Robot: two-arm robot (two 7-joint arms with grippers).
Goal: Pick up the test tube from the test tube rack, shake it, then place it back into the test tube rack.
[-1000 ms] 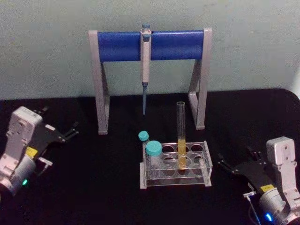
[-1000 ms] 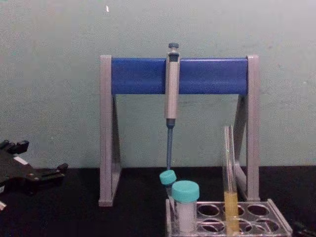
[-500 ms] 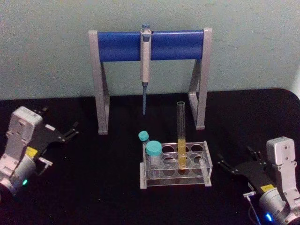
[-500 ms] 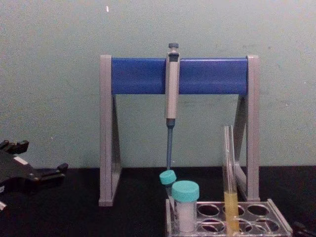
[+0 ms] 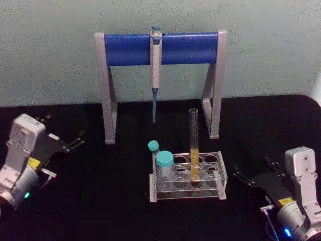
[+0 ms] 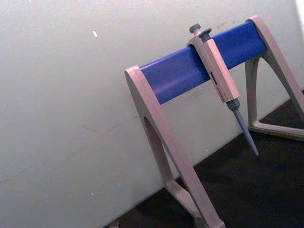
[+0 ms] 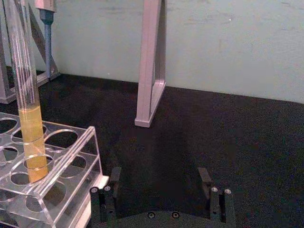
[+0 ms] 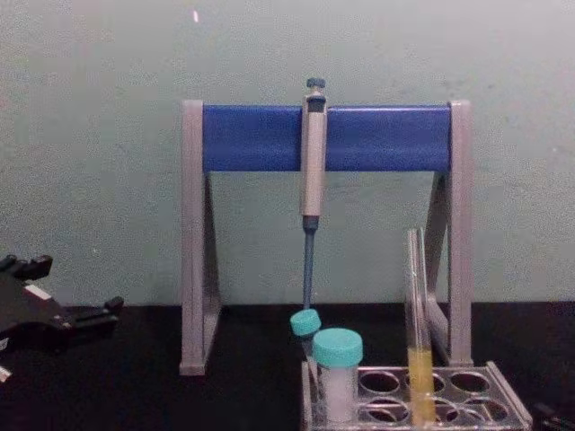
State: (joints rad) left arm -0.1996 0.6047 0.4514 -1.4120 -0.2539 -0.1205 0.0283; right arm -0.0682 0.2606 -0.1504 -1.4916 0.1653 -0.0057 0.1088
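— Right gripper [image 5: 249, 179] sits at the lower right of the head view, fingers spread and empty, just right of the test tube rack [image 5: 188, 190]. Left gripper [image 5: 64, 143] is at the left edge, fingers also apart, well away from everything.

— And the test tube [image 5: 193, 149]?

— Upright in a rack hole at centre frame, yellow liquid low in it. I'd guess the right gripper is lined up to fetch it, being the nearer one.

— Left wrist view?

— Mostly wall, the pipette stand [image 6: 167, 142] and the pipette [image 6: 219, 78] hanging on its blue bar.

— Right wrist?

— Gripper fingers [image 7: 115, 176] parted at the bottom; test tube [image 7: 24, 90] and rack [image 7: 66, 172] at the left, apart from them.

— Chest view?

— Teal-capped tubes [image 8: 338, 370] stand lower centre, test tube [image 8: 417, 330] to their right in the rack [image 8: 503, 404]. Left gripper [image 8: 99, 312] is at the left edge.

— Any writing?

— Small yellow stickers on both arms; I can't read them.
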